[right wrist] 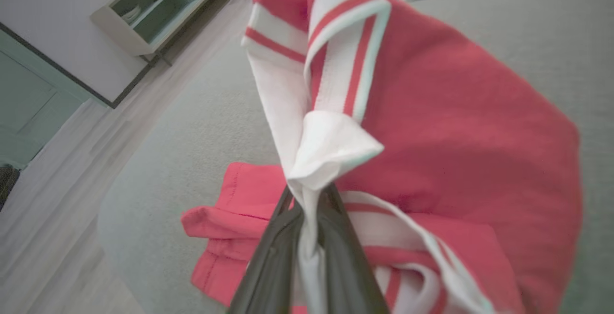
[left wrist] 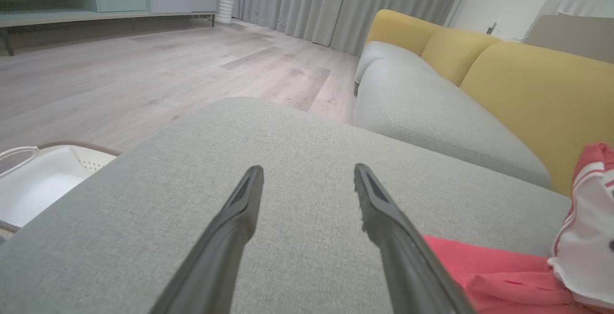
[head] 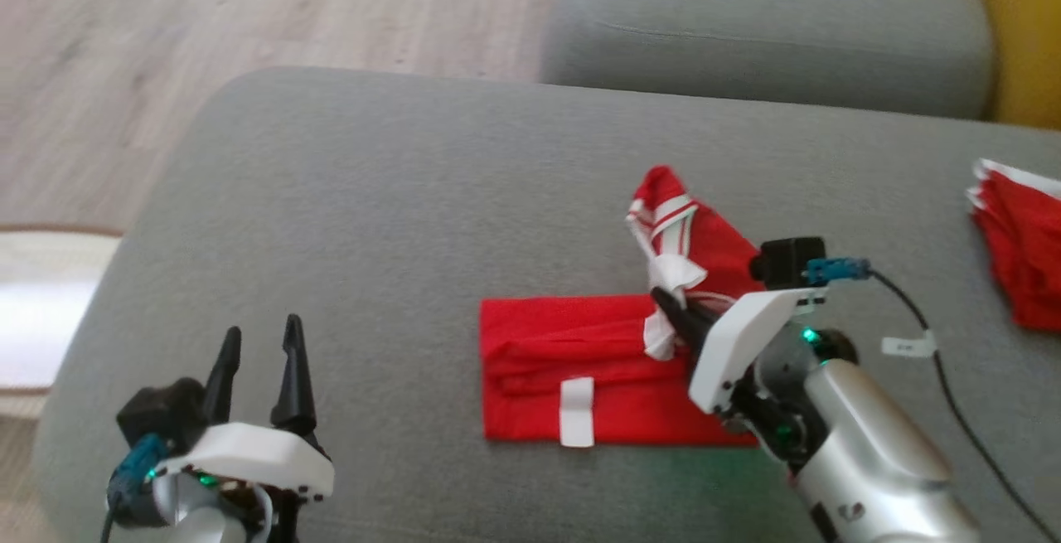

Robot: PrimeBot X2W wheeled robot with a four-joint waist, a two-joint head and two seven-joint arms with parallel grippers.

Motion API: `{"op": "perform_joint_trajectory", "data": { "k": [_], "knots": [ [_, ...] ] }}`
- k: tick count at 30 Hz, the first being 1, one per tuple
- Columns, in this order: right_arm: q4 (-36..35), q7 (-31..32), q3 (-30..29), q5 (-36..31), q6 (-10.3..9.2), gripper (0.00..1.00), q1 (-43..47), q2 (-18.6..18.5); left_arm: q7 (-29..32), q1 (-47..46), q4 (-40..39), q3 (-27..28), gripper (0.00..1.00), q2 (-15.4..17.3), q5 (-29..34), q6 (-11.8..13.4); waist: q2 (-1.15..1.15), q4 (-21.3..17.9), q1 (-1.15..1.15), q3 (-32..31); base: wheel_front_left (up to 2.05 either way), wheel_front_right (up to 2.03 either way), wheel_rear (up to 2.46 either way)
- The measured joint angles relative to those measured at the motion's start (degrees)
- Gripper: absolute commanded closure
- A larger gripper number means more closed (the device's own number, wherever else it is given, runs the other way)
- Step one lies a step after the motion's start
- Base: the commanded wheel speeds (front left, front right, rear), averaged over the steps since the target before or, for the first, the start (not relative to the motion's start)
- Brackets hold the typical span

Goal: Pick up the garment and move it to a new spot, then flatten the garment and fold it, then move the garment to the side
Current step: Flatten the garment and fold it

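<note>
1. pinching the white-trimmed edge of the garment point(head: 572, 344), the right end effector point(head: 663, 298) holds one side raised, likely to fold it over the flat part.
2. garment lies mid-sofa point(head: 373, 195), partly folded.
3. left end effector point(head: 264, 326) hovers wide and empty, clear of the cloth.

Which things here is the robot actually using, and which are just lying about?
In use: red white-striped fabric garment; right gripper, shut on its white trim.
Lying about: second red cloth; white plastic basket; yellow sofa backrest; open left gripper.
</note>
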Motion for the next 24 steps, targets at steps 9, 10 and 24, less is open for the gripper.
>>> {"op": "perform_joint_trajectory", "data": {
  "k": [9,10,24],
  "knots": [
    [4.85,0.20,1.45,2.77,0.00,1.00,-0.22,2.37,0.09,-0.13,1.96,-1.36,0.00,-0.18,0.00,-1.01,0.00,6.27,0.00,0.43,0.00,0.00,0.00],
    [5.49,0.14,1.78,3.02,0.00,1.00,-0.42,2.52,0.09,-0.19,2.03,-1.38,0.00,-0.20,0.00,-1.01,0.00,6.70,0.00,0.53,0.00,0.00,0.00],
    [8.17,-3.90,11.94,16.19,0.00,0.00,-2.41,2.74,0.08,-2.13,3.46,-1.71,0.00,-0.27,0.00,-1.45,0.00,7.68,0.00,0.65,0.00,0.00,0.00]
  ]
}}
